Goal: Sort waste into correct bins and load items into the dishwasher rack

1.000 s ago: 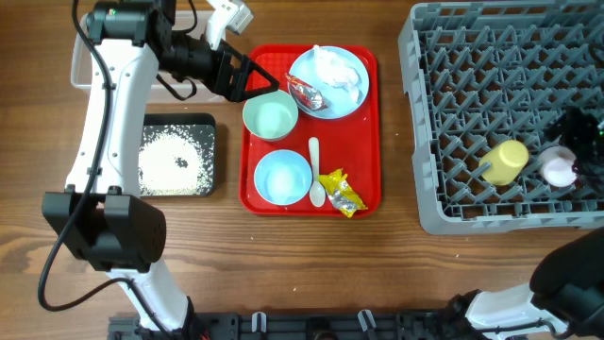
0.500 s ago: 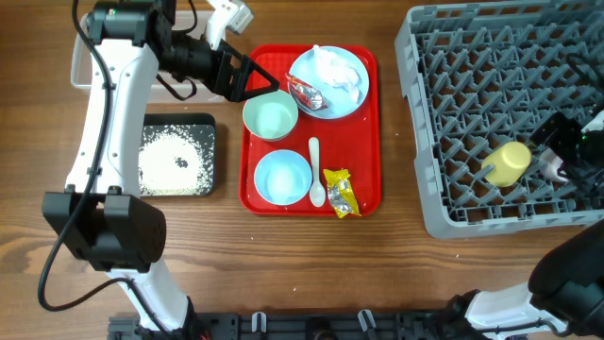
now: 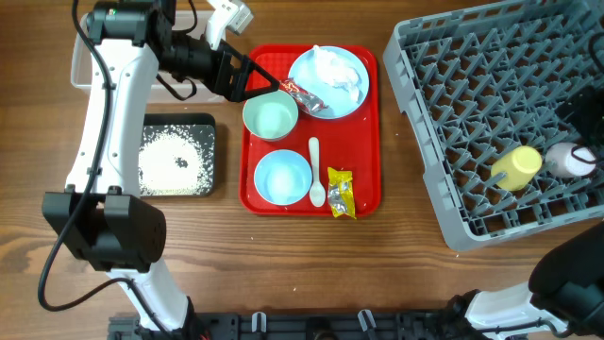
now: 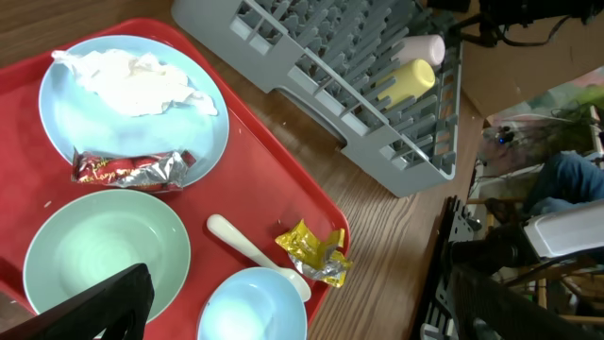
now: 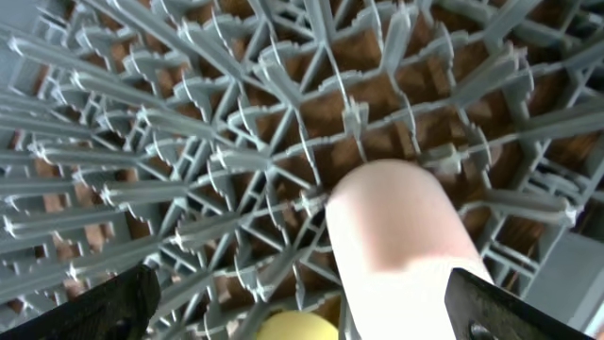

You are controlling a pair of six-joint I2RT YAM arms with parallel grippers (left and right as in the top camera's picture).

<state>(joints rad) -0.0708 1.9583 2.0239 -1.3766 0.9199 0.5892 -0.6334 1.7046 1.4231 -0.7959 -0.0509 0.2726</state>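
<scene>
Wood table (image 3: 396,255); grey rack (image 3: 453,85) skewed, holding yellow cup (image 3: 518,165), pink cup (image 3: 567,159).

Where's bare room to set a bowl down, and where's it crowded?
The dishwasher rack is bare across its left and far cells; the yellow cup and pink cup take the near right corner. Bare table lies between the red tray and the rack. The tray is crowded.

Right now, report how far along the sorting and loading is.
Done: yellow cup and pink cup lie in the rack; rice is in the black tray. In hand: nothing; left gripper and right gripper are open. Left: plate, tissue, red wrapper, yellow wrapper, green bowl, blue bowl and spoon sit on the red tray.
</scene>
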